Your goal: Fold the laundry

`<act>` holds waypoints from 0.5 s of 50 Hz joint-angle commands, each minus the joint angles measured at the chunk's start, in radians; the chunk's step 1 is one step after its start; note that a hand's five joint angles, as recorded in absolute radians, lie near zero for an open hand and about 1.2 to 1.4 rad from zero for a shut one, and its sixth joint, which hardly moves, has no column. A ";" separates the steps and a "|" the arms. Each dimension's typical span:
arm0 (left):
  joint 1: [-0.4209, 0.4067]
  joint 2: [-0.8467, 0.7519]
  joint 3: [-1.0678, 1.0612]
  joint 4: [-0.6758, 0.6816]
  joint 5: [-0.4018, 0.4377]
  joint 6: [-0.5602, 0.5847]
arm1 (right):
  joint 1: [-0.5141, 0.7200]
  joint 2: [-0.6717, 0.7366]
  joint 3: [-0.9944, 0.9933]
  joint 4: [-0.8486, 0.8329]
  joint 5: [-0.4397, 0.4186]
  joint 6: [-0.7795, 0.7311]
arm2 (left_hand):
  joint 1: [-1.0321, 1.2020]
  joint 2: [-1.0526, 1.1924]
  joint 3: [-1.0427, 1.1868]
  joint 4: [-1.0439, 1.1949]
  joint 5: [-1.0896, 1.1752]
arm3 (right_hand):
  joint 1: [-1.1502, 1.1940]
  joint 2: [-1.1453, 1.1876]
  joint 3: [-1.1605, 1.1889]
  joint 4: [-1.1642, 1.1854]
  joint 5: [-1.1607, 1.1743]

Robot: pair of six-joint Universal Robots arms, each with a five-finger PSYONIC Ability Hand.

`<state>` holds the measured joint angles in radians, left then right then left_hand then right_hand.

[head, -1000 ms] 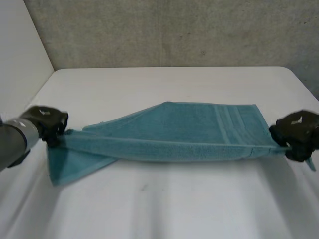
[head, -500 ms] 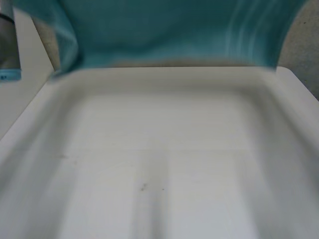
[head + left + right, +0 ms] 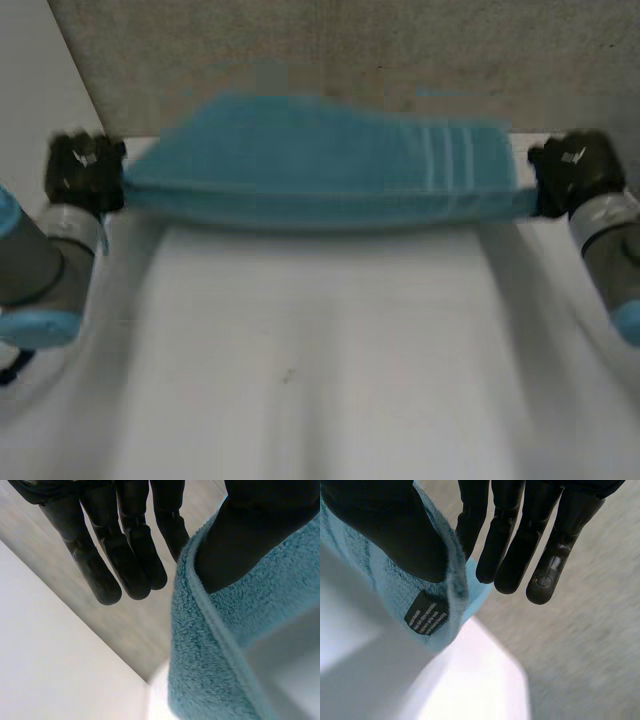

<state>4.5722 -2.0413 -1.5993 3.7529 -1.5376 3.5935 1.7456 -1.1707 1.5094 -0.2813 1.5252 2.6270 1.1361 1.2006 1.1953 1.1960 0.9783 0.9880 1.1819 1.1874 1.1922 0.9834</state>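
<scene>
Head view: the teal towel (image 3: 320, 165) hung stretched between both hands, raised over the far end of the white desk (image 3: 320, 380), with the left hand (image 3: 85, 170) at one end and the right hand (image 3: 570, 172) at the other.

Left wrist view: the thumb pinched the towel's hemmed edge. The remaining fingers (image 3: 125, 555) stood straight beside the cloth.

Right wrist view: the thumb clamped the towel corner bearing a dark label (image 3: 426, 613). The other fingers (image 3: 540, 555) were extended.

The teal towel (image 3: 320, 165) hangs stretched between both hands above the far side of the white table (image 3: 330, 360). The left hand (image 3: 85, 170) grips one end and the right hand (image 3: 572, 170) the other, striped end.
</scene>
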 commanded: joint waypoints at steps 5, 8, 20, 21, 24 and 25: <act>-0.001 -0.063 -0.165 -0.016 -0.001 0.083 | -0.008 0.048 0.138 0.069 -0.003 -0.050 | 0.260 0.196 0.201 0.200 0.243 | 0.408 0.214 0.209 0.204 0.238; 0.004 -0.008 -0.225 -0.055 -0.004 0.157 | -0.009 -0.047 0.159 0.152 -0.008 -0.082 | 0.260 0.196 0.201 0.200 0.243 | 0.408 0.214 0.209 0.204 0.238; 0.044 0.337 -0.332 -0.653 -0.009 0.330 | -0.207 -0.305 0.265 0.747 -0.089 -0.626 | 0.260 0.196 0.201 0.200 0.243 | 0.408 0.214 0.209 0.204 0.238; 0.048 0.366 -0.321 -0.753 -0.003 0.336 | -0.207 -0.305 0.265 0.748 -0.089 -0.627 | 0.260 0.196 0.201 0.200 0.243 | 0.408 0.214 0.209 0.204 0.238; 0.051 0.386 -0.307 -0.831 0.002 0.337 | -0.247 -0.333 0.275 0.778 -0.100 -0.711 | 0.260 0.196 0.201 0.200 0.243 | 0.408 0.214 0.209 0.204 0.238; 0.051 0.395 -0.288 -0.858 0.004 0.335 | -0.256 -0.333 0.269 0.762 -0.106 -0.700 | 0.260 0.196 0.201 0.200 0.243 | 0.408 0.214 0.209 0.204 0.238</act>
<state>4.6129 -1.7371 -1.9309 3.1740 -1.5448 3.9173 1.5727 -1.4556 1.7516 0.3866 1.4398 2.0978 1.1361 1.2006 1.1953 1.1961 0.9783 0.9880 1.1819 1.1874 1.1922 0.9835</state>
